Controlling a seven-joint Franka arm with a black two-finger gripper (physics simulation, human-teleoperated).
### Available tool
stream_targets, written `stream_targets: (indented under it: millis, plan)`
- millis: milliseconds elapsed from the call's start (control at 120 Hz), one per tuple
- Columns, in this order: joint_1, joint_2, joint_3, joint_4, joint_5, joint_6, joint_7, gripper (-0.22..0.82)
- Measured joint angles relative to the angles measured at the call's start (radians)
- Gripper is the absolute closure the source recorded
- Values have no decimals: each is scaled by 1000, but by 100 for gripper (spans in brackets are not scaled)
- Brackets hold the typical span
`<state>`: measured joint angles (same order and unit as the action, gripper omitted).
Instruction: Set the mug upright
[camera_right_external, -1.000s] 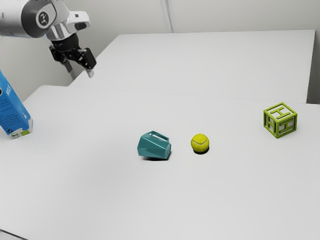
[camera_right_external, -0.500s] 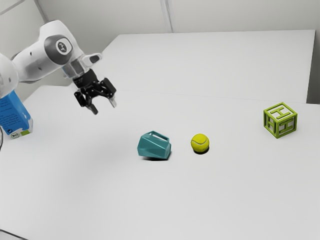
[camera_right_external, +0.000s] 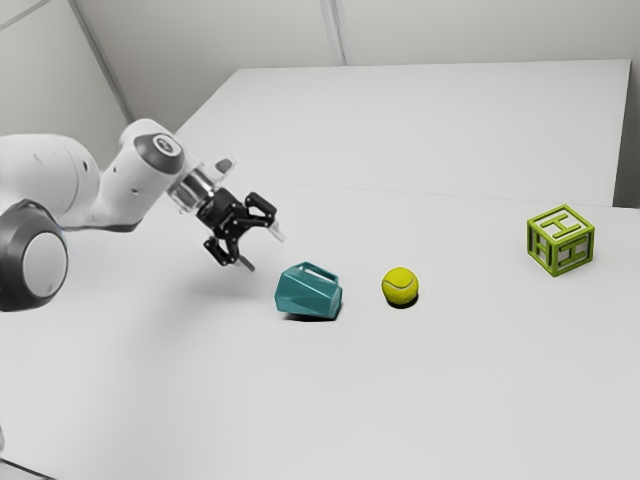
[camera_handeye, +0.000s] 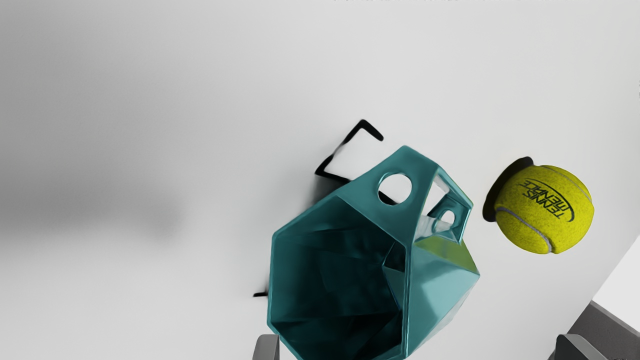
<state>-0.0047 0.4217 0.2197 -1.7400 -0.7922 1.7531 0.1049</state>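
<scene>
Open claw (camera_right_external: 264, 250) near the mug (camera_right_external: 308, 294), over the table (camera_right_external: 450, 400).
Has the two fingers (camera_handeye: 266, 348) spread wide apart, and points obliquely down toward the mug, with a small gap in between, on the side of the exterior view's left. Finds the mug lying on its side upon the table, with the opening (camera_handeye: 335, 280) turned to the claw and the handle (camera_handeye: 406, 162) on the upper side. Next, just beside the mug toward the exterior view's right, meets the ball (camera_right_external: 400, 286); then, well apart and farther toward the exterior view's right, the green cube (camera_right_external: 561, 242).
</scene>
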Motion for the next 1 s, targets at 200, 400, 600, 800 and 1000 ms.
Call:
stream_targets:
  millis: [200,400,600,800,1000]
  plan:
    - [-1,38,-6,-24,-86,10,-1,0]
    - [-2,63,-41,-46,-171,13,-2,0]
    - [-2,76,-68,-64,-244,15,-4,4]
    - [-3,74,-72,-58,-233,14,-7,53]
    - [-6,69,-83,-50,-222,14,-10,70]
